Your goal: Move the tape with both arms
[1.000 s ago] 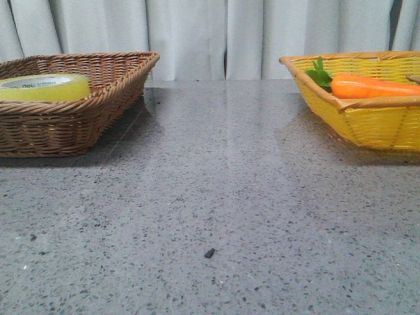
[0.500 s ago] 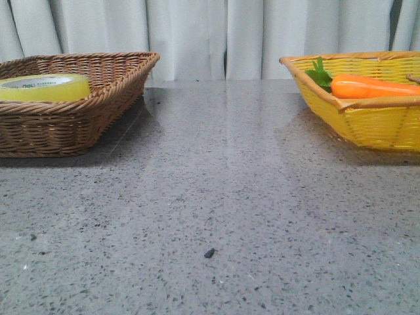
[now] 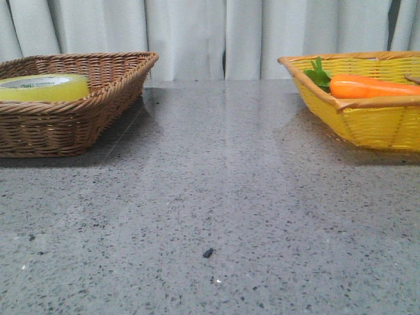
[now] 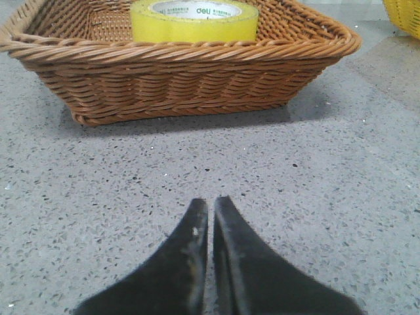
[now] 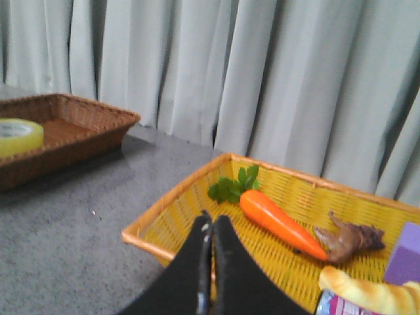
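The yellow tape [image 3: 44,86] lies flat in the brown wicker basket [image 3: 98,98] at the table's far left. In the left wrist view the tape [image 4: 194,20] shows its white core with green print, and my left gripper [image 4: 210,202] is shut and empty over the grey table, a short way in front of the basket [image 4: 184,79]. My right gripper [image 5: 212,220] is shut with nothing in it, above the near rim of the yellow basket [image 5: 190,210]; the tape [image 5: 20,134] sits far off. Neither gripper appears in the front view.
The yellow basket [image 3: 367,121] at the right holds an orange carrot [image 3: 371,86] with green leaves; the right wrist view also shows a brown root [image 5: 348,241], a purple block [image 5: 403,252] and a striped item [image 5: 367,295]. Grey curtains hang behind the speckled table [image 3: 216,197].
Nothing on the table has moved; the front view has only shifted very slightly.
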### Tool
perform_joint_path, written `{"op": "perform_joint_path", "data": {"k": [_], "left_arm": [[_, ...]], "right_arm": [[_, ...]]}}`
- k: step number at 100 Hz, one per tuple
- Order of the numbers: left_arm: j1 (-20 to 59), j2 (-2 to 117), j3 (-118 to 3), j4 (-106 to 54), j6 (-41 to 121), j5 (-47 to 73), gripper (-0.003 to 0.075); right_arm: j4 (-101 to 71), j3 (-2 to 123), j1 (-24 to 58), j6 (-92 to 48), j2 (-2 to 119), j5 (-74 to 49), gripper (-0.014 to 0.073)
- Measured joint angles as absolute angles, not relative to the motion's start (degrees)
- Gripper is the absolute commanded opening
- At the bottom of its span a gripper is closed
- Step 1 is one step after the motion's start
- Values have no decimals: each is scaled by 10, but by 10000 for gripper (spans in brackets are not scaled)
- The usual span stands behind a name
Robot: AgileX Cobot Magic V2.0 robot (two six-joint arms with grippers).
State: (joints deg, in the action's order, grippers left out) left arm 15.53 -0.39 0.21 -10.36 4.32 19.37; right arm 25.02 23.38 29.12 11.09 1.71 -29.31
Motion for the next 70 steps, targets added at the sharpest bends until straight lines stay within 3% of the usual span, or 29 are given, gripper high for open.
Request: {"op": "perform_joint_path", "data": {"k": [36,55,70], "left_arm": [[155,-4,2,-104,43,194,-21],[155,-4,2,-104,43,194,-21],[155,-4,2,-104,43,194,-21]], "right_arm": [[156,50,135,111,17,-108,-66],[134,-5,39,111,17,-96,-66],[133,-6,11,111,-1,-116,-66]]}}
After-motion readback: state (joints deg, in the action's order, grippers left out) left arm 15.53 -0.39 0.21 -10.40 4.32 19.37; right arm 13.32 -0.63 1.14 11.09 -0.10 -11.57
